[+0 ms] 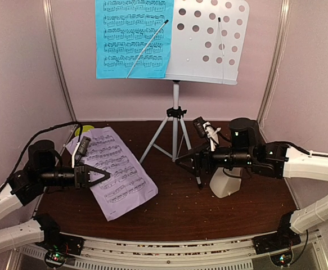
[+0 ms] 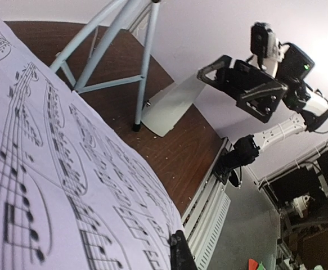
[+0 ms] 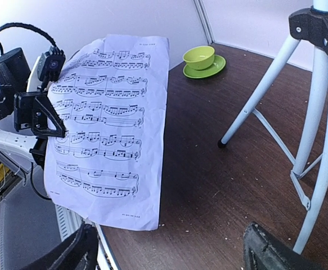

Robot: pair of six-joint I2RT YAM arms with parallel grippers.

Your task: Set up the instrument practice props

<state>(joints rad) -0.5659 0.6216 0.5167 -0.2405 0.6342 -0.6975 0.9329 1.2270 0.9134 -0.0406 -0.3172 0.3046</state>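
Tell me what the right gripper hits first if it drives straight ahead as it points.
Most likely the lilac page, held by the left gripper. The tripod leg stands just beside that line, and the depth is unclear, so this is uncertain.

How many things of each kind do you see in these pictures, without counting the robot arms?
Sheet-music pages: 2 (cyan page, lilac page)
White perforated metal music stand with silver tripod: 1
Small cream pyramid metronome: 1
Lime-green bowl: 1
Lime-green saucer: 1
Total: 6
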